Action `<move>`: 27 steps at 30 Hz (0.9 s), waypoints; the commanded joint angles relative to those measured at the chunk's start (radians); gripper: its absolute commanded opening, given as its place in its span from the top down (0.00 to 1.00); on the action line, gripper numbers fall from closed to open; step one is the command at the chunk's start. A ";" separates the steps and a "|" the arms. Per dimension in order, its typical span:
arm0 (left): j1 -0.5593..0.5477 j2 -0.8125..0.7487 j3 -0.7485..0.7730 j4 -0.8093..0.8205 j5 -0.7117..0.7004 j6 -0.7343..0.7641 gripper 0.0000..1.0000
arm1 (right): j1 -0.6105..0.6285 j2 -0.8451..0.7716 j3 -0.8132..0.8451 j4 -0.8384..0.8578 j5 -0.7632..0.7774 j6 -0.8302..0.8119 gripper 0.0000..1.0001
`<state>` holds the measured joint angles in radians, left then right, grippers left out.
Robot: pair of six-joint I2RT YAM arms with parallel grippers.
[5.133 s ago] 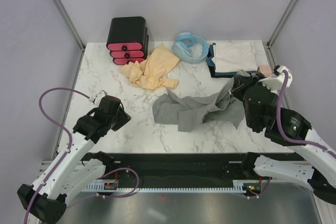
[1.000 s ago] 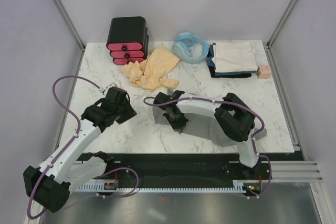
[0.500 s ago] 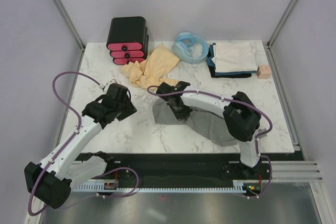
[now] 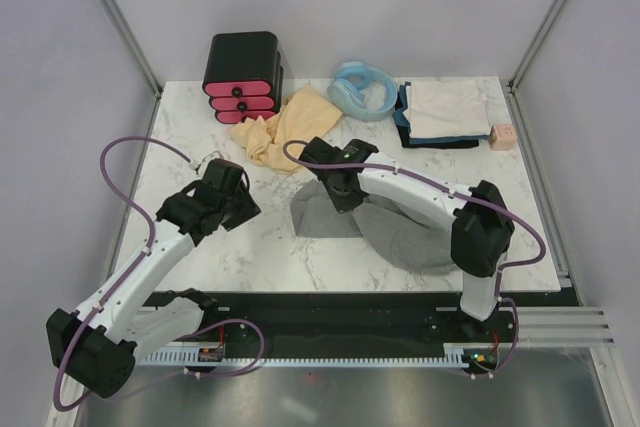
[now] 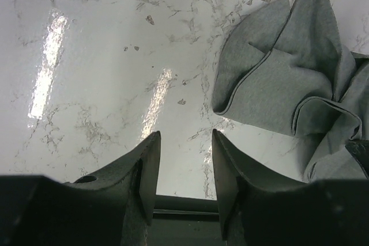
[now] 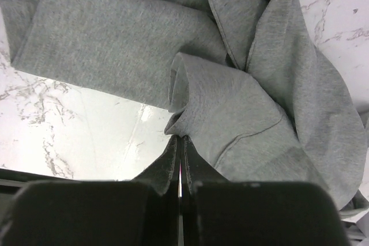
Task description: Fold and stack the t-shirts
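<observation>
Jaws of the left gripper (image 4: 226,197) stand parted and empty over the marble table (image 4: 190,137), at nine o'clock from the grey t-shirt (image 4: 405,232) lying mid-table. The right gripper (image 4: 340,192) is clamped on its folded edge. It is best dragged low and steady, keeping the cloth flat. Since a second ago that pinch has travelled toward twelve o'clock.

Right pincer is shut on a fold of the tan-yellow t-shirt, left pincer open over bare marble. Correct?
Wrong shirt: the right pincer is shut on a fold of the grey t-shirt, as the right wrist view shows. The left pincer is open over bare marble.
</observation>
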<state>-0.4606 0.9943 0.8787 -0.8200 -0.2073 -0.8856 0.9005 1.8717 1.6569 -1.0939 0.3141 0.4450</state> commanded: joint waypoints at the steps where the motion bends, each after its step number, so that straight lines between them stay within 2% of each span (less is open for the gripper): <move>1: 0.000 -0.026 0.016 0.015 -0.018 0.033 0.52 | 0.003 0.041 -0.037 0.045 -0.007 -0.026 1.00; 7: 0.000 -0.043 0.008 0.013 -0.017 0.037 0.52 | 0.003 0.110 -0.042 0.060 -0.040 -0.042 1.00; 8: 0.000 -0.043 0.006 0.015 -0.017 0.037 0.52 | 0.003 0.116 -0.043 0.061 -0.040 -0.043 0.96; 9: 0.000 -0.040 0.006 0.013 -0.018 0.037 0.52 | 0.003 0.125 -0.043 0.062 -0.038 -0.045 0.78; 13: 0.000 -0.029 0.011 0.015 -0.012 0.034 0.52 | 0.005 0.130 -0.049 0.071 -0.024 -0.045 0.59; 22: -0.001 -0.029 0.005 0.013 -0.017 0.036 0.52 | 0.003 0.156 -0.051 0.074 0.023 -0.043 0.58; 27: 0.000 -0.031 0.003 0.013 -0.017 0.037 0.52 | 0.005 0.162 -0.023 0.042 0.103 -0.028 0.58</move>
<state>-0.4603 0.9691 0.8783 -0.8200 -0.2073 -0.8845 0.9012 2.0251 1.6058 -1.0317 0.3321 0.4061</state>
